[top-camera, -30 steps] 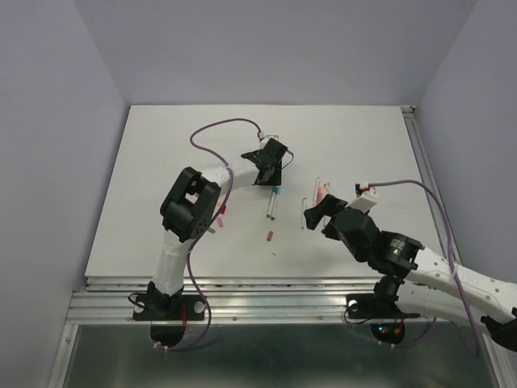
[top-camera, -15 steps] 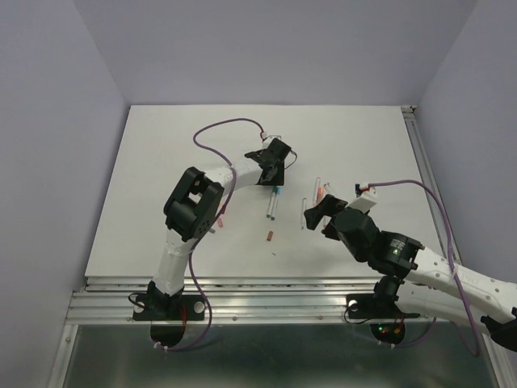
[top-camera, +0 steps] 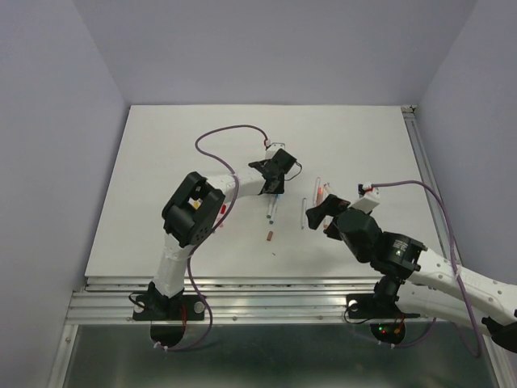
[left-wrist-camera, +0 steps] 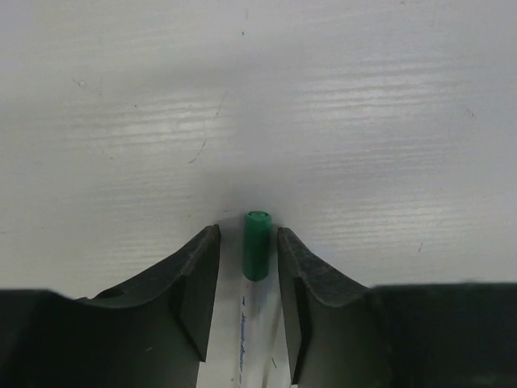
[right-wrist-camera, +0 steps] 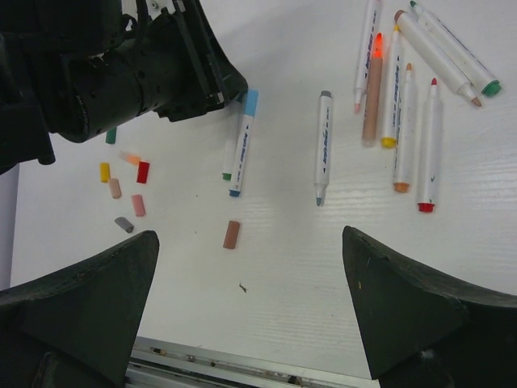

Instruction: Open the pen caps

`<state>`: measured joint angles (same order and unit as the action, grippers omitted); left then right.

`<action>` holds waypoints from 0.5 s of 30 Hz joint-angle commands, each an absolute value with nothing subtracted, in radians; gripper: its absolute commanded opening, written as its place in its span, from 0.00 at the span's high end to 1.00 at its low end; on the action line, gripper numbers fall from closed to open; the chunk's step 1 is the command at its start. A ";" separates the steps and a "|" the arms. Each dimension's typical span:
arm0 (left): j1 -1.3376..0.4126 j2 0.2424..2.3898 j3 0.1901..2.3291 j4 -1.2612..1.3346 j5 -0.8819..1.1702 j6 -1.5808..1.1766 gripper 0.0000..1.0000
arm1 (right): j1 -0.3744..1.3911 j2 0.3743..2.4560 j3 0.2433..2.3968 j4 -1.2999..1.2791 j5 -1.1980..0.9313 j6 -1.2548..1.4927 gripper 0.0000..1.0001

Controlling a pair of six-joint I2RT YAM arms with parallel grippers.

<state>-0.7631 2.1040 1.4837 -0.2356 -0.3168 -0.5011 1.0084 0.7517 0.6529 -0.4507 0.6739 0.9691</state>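
My left gripper [left-wrist-camera: 247, 230] is low over the table, its jaws narrowly open on either side of a white pen with a green cap [left-wrist-camera: 257, 245], with small gaps on both sides. In the top view it [top-camera: 273, 186] sits at the far end of two pens [top-camera: 271, 208] lying side by side. My right gripper [right-wrist-camera: 249, 236] is wide open and empty above the table. It looks down on the green-ended and blue-capped pens [right-wrist-camera: 241, 144], a grey-ended pen [right-wrist-camera: 323, 145] and several pens at the right [right-wrist-camera: 404, 105]. A brown loose cap [right-wrist-camera: 232, 234] lies alone.
Several loose caps lie at the left of the right wrist view: red [right-wrist-camera: 143, 171], yellow [right-wrist-camera: 104, 171], pink [right-wrist-camera: 138, 204], grey [right-wrist-camera: 123, 224], teal [right-wrist-camera: 111, 136]. The table's near metal rail [top-camera: 283, 303] runs in front of the arm bases. Purple cables loop over both arms.
My left gripper has moved slightly nearer, staying low at the far end of the two side-by-side pens. The right arm has barely shifted.
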 commanded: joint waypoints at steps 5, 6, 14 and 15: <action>-0.779 2.120 1.397 -0.336 -0.258 -0.555 0.73 | 1.012 0.718 0.635 -0.469 0.724 0.986 0.00; -0.779 2.120 1.396 -0.336 -0.258 -0.554 0.76 | 1.011 0.718 0.635 -0.469 0.724 0.988 0.00; -0.779 2.106 1.462 -0.389 -0.343 -0.531 1.00 | 1.011 0.712 0.634 -0.462 0.712 0.973 0.00; -0.779 2.100 1.480 -0.408 -0.371 -0.532 1.00 | 1.012 0.712 0.632 -0.456 0.706 0.966 0.00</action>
